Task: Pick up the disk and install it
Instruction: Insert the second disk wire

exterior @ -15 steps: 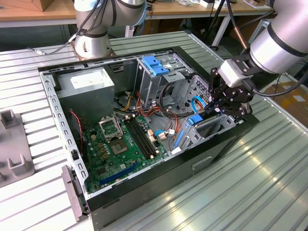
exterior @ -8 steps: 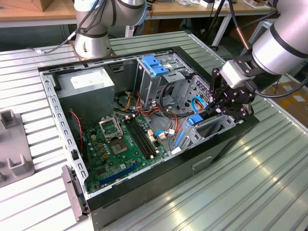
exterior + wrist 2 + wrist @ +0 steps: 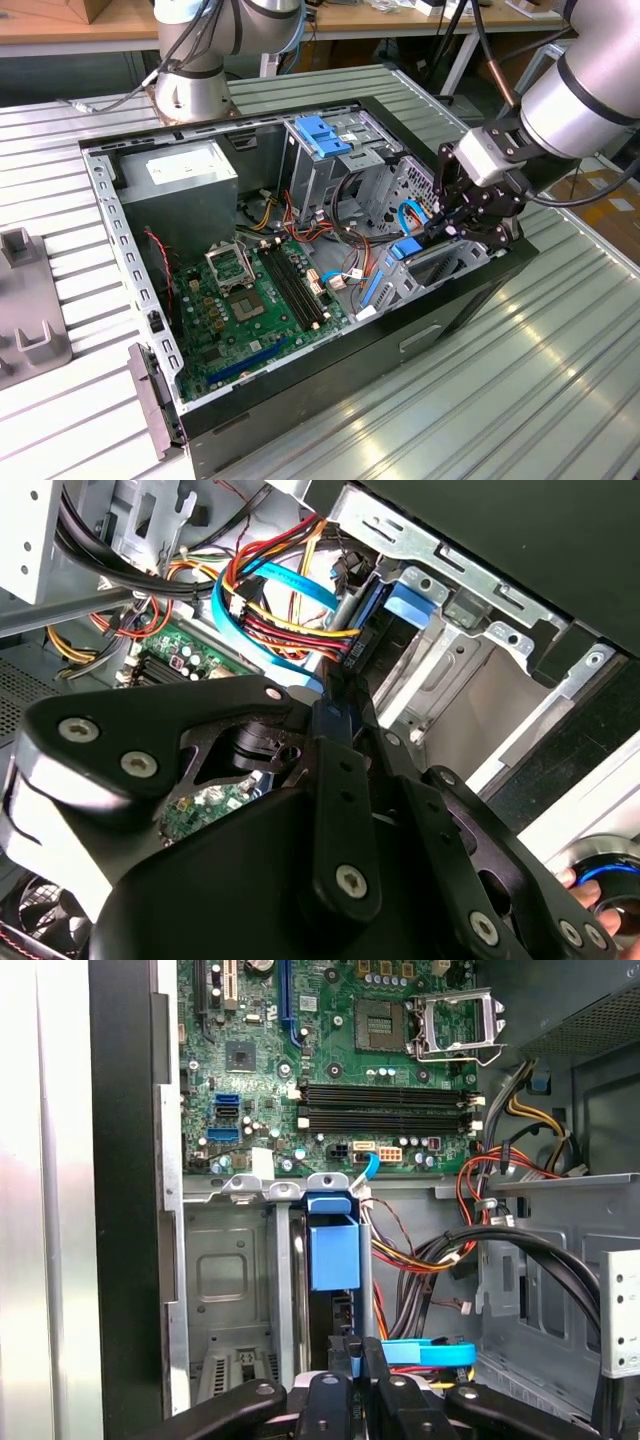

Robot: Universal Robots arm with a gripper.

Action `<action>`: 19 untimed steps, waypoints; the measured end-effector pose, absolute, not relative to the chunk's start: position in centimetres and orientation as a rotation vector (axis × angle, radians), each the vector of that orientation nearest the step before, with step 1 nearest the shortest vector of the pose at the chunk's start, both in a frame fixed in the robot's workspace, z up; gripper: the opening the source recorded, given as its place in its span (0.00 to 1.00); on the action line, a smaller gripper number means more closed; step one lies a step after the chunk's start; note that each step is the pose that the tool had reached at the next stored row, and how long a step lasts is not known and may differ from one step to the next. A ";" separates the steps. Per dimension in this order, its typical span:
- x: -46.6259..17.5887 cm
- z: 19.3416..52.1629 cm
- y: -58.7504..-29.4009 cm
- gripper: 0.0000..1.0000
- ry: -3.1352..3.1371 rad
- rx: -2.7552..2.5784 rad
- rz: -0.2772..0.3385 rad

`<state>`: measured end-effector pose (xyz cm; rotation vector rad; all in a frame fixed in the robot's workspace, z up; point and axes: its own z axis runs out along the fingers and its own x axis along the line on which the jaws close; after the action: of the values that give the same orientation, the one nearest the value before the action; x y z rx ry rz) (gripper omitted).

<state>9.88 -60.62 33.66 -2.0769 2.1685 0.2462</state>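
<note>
Computer case [image 3: 300, 400], black, lying open on a ribbed metal table [image 3: 560, 400]. In the exterior view the arm [image 3: 580, 100] enters from two o'clock and reaches down into the case at its three o'clock edge. There the black gripper [image 3: 462, 228] sits at a silver drive cage [image 3: 455, 262].

The disk [image 3: 405, 250] stands on edge in that cage, just at eight o'clock of the gripper. Its bright blue carrier shows above the cage rim.

In the first wrist view the disk [image 3: 333, 1250] sits upright in a narrow slot between silver cage walls [image 3: 225, 1270]. The gripper [image 3: 357, 1345] is right against its near end. The fingers are drawn close together and appear to be clamped on the disk's edge, though the contact itself is partly hidden. A flat blue cable [image 3: 425, 1352] lies just beside the fingers.

In the second wrist view the gripper [image 3: 340, 685] points at the disk [image 3: 408, 602]. Red, yellow and blue wires [image 3: 270, 590] bunch beside it.

The green motherboard [image 3: 250, 300] fills the case floor toward seven o'clock. A grey power supply [image 3: 185, 170] sits at eleven o'clock. A tall drive bay [image 3: 325, 150] with a blue bracket stands at twelve o'clock.
</note>
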 end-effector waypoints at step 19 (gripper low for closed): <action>9.9 33.3 -60.6 0.23 2.169 -2.077 0.247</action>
<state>9.89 -60.63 33.29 -2.0769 2.1687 0.2467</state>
